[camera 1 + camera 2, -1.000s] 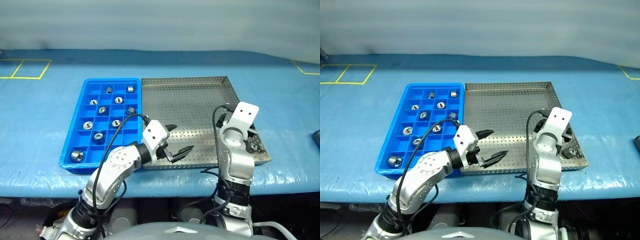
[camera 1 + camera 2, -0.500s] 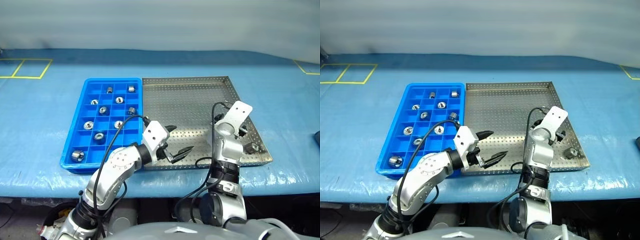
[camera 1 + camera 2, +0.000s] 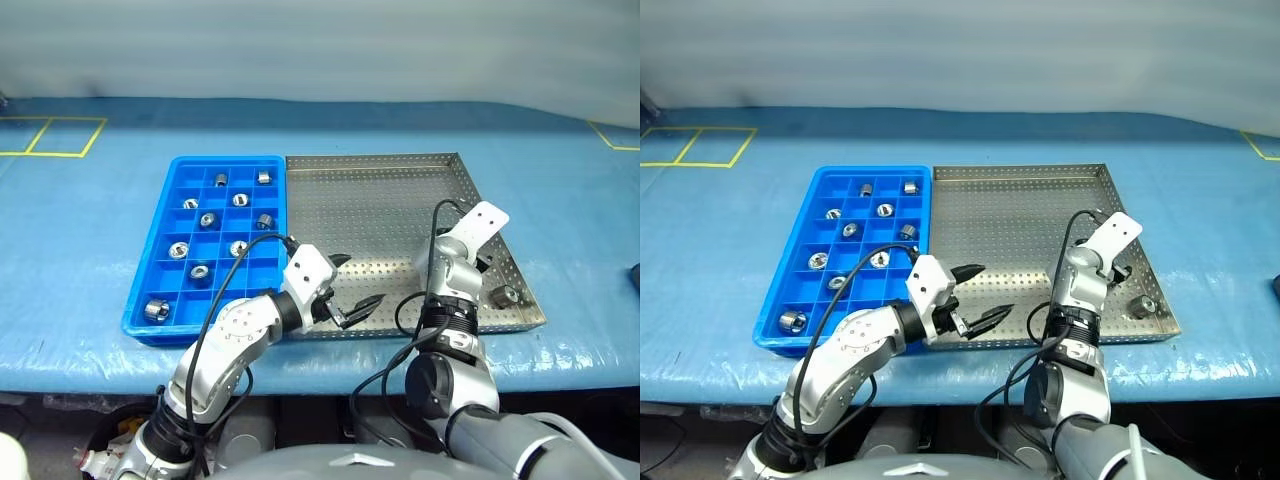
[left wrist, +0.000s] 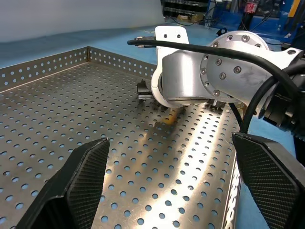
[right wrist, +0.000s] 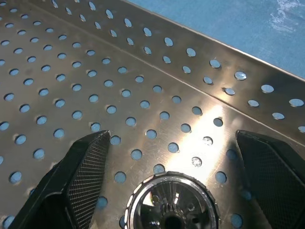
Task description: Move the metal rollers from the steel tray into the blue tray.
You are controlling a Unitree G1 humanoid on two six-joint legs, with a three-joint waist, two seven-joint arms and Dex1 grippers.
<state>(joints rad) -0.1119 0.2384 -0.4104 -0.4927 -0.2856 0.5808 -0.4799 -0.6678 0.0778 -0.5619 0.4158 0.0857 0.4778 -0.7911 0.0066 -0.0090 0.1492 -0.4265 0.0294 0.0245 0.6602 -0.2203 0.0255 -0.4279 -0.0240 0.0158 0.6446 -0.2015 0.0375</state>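
One small shiny metal roller [image 3: 503, 295] lies near the front right corner of the square perforated steel tray [image 3: 380, 200]; roughly nine sit in the gridded blue plastic tray [image 3: 152, 240]. The right gripper [image 5: 174, 162] hangs spread around another, behind and left of it, the left gripper [image 3: 350, 287] spread and empty.

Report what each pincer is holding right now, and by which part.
Nothing is held. The left pincer hangs open over the steel tray. The right pincer is open around one of the last two metal rollers, not yet gripping it.
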